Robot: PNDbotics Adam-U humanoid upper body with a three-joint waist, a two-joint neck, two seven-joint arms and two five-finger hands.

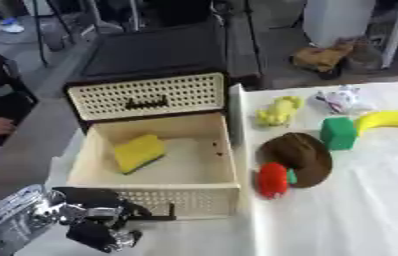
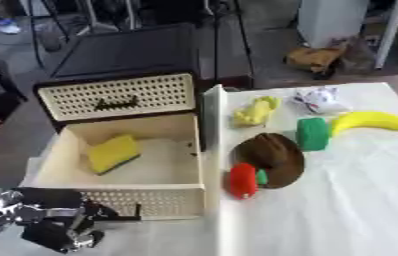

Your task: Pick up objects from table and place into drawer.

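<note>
The drawer (image 1: 154,187) stands pulled out of the cabinet (image 1: 147,96), with a yellow sponge (image 1: 138,152) lying inside near its left wall. The left hand (image 1: 97,220) sits at the drawer's front panel — fingers open, grasping nothing visible. On the table (image 1: 360,210), right of the drawer: a red strawberry (image 1: 272,180) touching a brown hat (image 1: 300,157), a green block (image 1: 337,133), a banana (image 1: 391,120) and a yellow toy (image 1: 279,111).

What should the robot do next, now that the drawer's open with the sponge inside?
Probably reach for the red toy, the item nearest the open drawer. The yellow sponge already lies inside, the left hand sits by the drawer front, and five other items wait on the white table.
</note>
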